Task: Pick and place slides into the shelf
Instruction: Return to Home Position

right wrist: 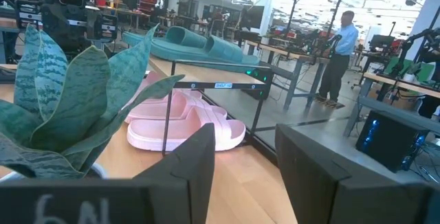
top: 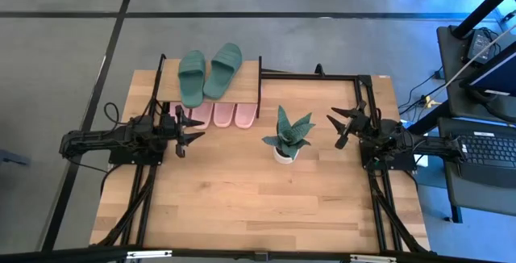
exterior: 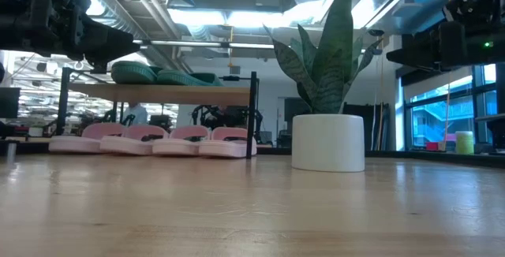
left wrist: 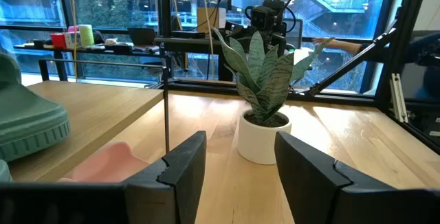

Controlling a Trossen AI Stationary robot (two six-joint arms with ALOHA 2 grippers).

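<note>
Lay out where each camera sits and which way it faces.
High: overhead, straight down on the table; left pincer and right pincer show, open.
Low: tabletop height, level toward shelf and plant; arm parts up top.
Left wrist: on left arm, facing plant; own fingers show.
Right wrist: on right arm, facing pink slides; own fingers show.
All four share the plant.

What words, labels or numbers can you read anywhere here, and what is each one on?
Nothing reads clearly.
Sticker on the shelf rail: too small to read.
Pale marking on the right end effector housing: cut off, unreadable.
Keyboard keys: too small.
</note>
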